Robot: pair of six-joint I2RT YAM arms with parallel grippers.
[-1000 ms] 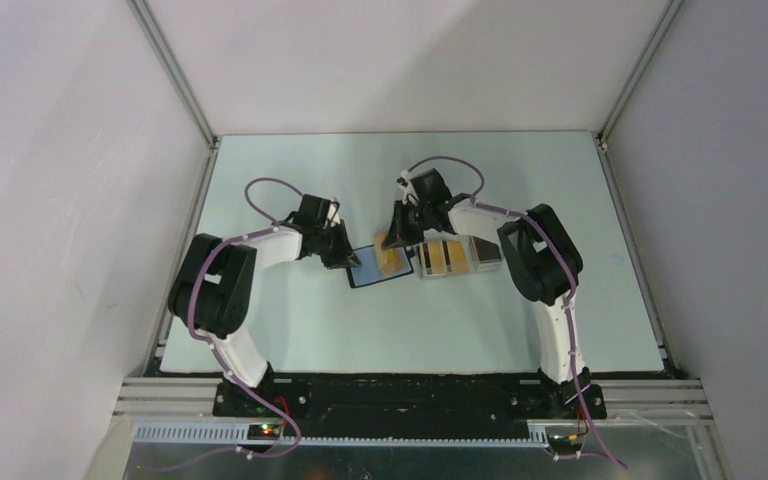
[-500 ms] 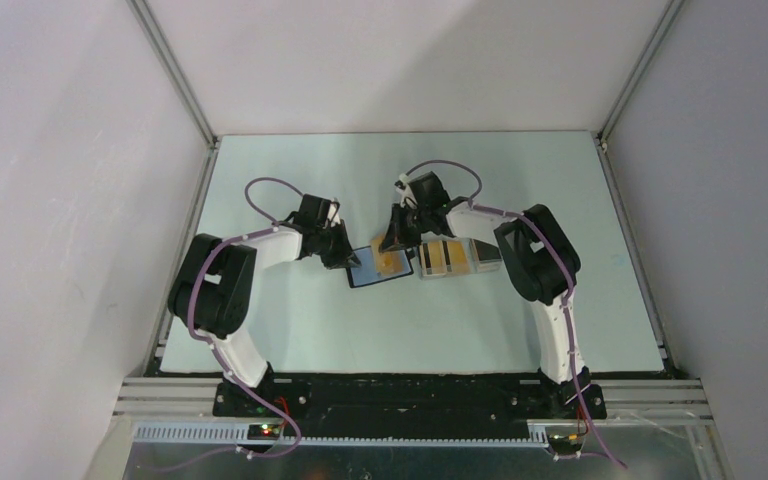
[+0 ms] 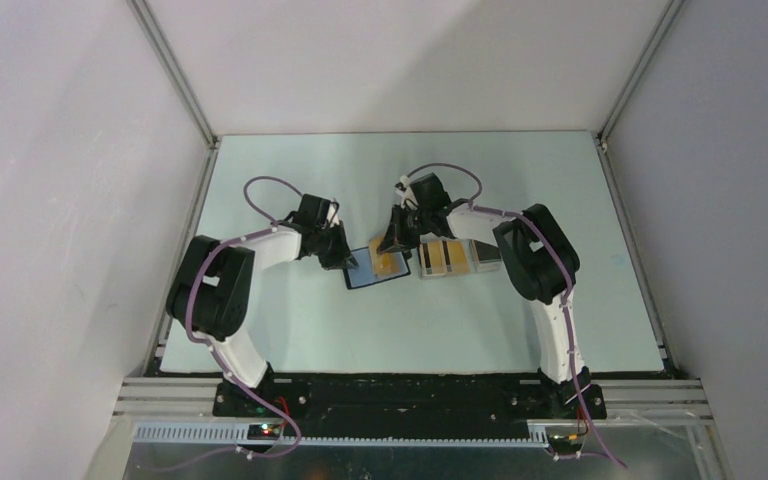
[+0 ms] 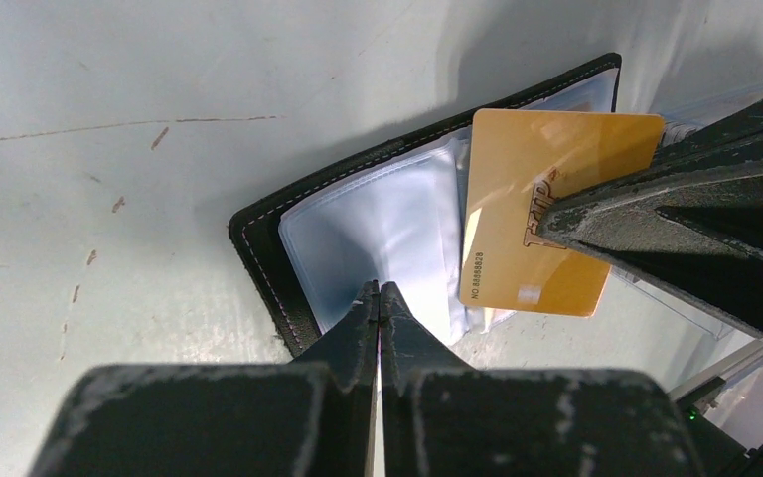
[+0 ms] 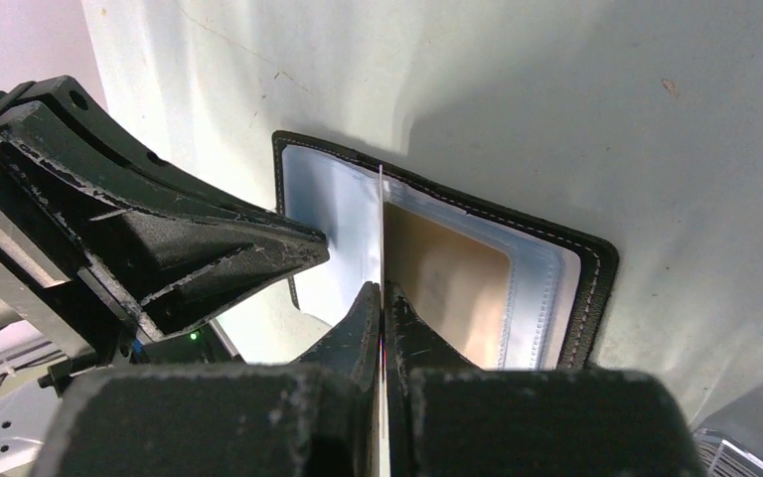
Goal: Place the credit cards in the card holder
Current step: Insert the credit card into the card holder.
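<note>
This was a robotics lab, and the view showed one enclosed test cell. Plain white panel walls (image 3: 60,200) closed in the left, right and far sides, joined by bare aluminium frame rails (image 3: 173,75) rising from the far corners. The pale table (image 3: 360,330) inside was scuffed and scratched. Two black-and-white robot arms, the left arm (image 3: 210,290) and the right arm (image 3: 535,255), were bolted to a black mounting plate (image 3: 410,398) along the near edge, with purple cables (image 3: 270,180) looped along them. Nearer still ran a slotted cable duct (image 3: 380,433), and small indicator lights (image 3: 263,431) glowed red and green beside it.
</note>
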